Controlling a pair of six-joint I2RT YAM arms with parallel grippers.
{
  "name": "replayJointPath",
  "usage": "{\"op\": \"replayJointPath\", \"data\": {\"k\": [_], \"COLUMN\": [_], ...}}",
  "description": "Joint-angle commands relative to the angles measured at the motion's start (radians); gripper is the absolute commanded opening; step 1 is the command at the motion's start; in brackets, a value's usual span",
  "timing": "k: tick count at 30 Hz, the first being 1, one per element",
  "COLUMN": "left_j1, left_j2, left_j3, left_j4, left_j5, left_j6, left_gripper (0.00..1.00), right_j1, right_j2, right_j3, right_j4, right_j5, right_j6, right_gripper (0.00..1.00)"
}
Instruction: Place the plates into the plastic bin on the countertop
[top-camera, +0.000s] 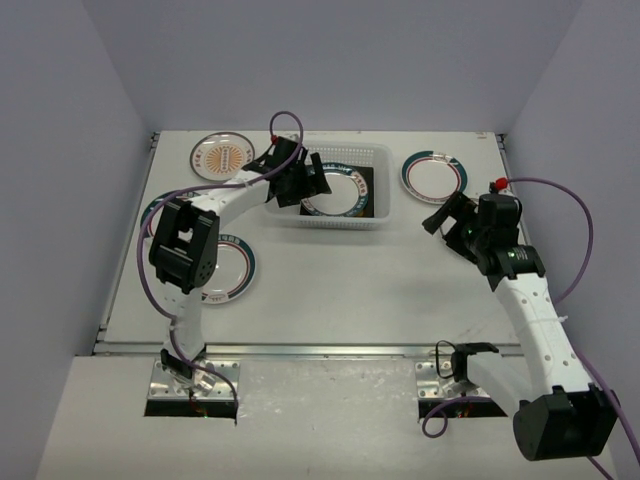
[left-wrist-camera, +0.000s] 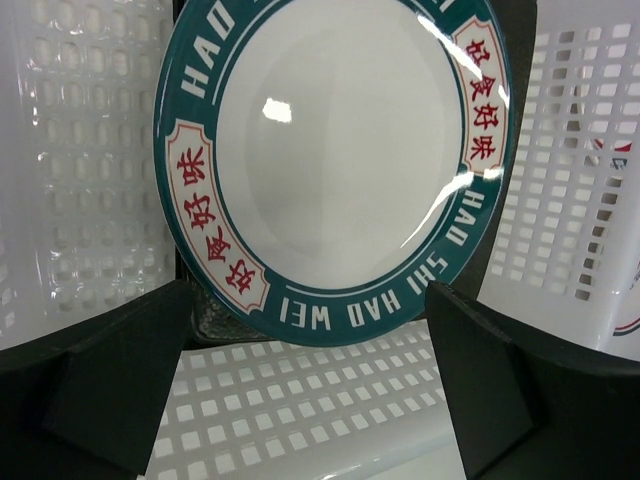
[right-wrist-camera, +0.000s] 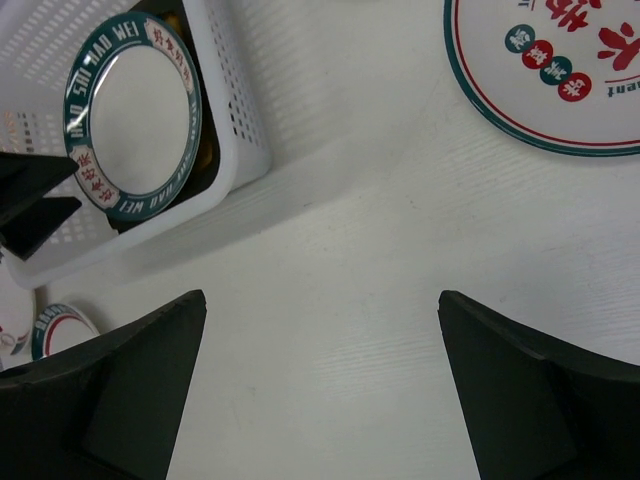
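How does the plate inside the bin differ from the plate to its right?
The plate in the plastic bin carries a broad teal band with white letters; the right plate has a broad teal band too, with a thin red ring inside it. The former lies inside the bin, the latter on the countertop. Both are round and white.

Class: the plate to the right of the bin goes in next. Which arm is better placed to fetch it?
Right. The right arm holds its jaws open just beside that plate; the left arm reaches over the bin, farther from it.
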Motion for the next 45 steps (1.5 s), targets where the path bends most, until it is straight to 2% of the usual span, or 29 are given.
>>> {"op": "replayJointPath", "data": {"k": [1,6,11,14,17,20,23,26,30,33,37,45], "left_j1": [-0.040,-0.048,-0.055,-0.043,-0.025,-0.015,-0.011,-0.012,-0.012,-0.011,-0.012,-0.014], "left_j2": [-0.010,-0.026,-0.126,-0.123,-0.061,0.040,0.139,0.178,0.222,0.225,0.205,0.208], "left_j3": [0.039,0.044,-0.005,0.013,0.070,0.224,0.333,0.352,0.379,0.372,0.325,0.321], "left_j4": [-0.002,-0.026,-0.051,-0.079,-0.089,-0.148,-0.177,-0.124,-0.149,-0.144,-0.075,-0.068], "left_j5": [-0.007,-0.076,-0.297,-0.412,-0.445,-0.471,-0.421,-0.297,-0.296,-0.290,-0.132,-0.048], "left_j6": [0.037,0.042,0.041,0.044,0.066,0.105,0.143,0.179,0.165,0.163,0.185,0.181], "left_gripper": [1.00,1.00,1.00,1.00,1.00,1.00,1.00,1.00,1.00,1.00,1.00,1.00], "right_j1": [-0.004,-0.002,-0.002,-0.003,-0.003,-0.002,-0.004,-0.003,-0.002,-0.002,-0.002,-0.002], "right_j2": [-0.032,-0.048,-0.059,-0.068,-0.074,-0.079,-0.096,-0.115,-0.116,-0.117,-0.115,-0.124], "right_j3": [-0.028,-0.045,-0.059,-0.069,-0.074,-0.071,-0.071,-0.077,-0.079,-0.082,-0.091,-0.107], "right_j4": [0.025,0.006,0.004,0.020,0.036,0.040,0.039,0.044,0.046,0.050,0.071,0.085], "right_j5": [0.126,0.162,0.163,0.146,0.122,0.105,0.100,0.102,0.090,0.084,0.065,0.045], "right_j6": [0.107,0.134,0.119,0.110,0.095,0.080,0.060,0.041,0.029,0.027,0.025,0.016], "right_gripper": [0.99,0.99,0.99,0.99,0.99,0.99,0.99,0.99,0.99,0.99,0.99,0.99]}}
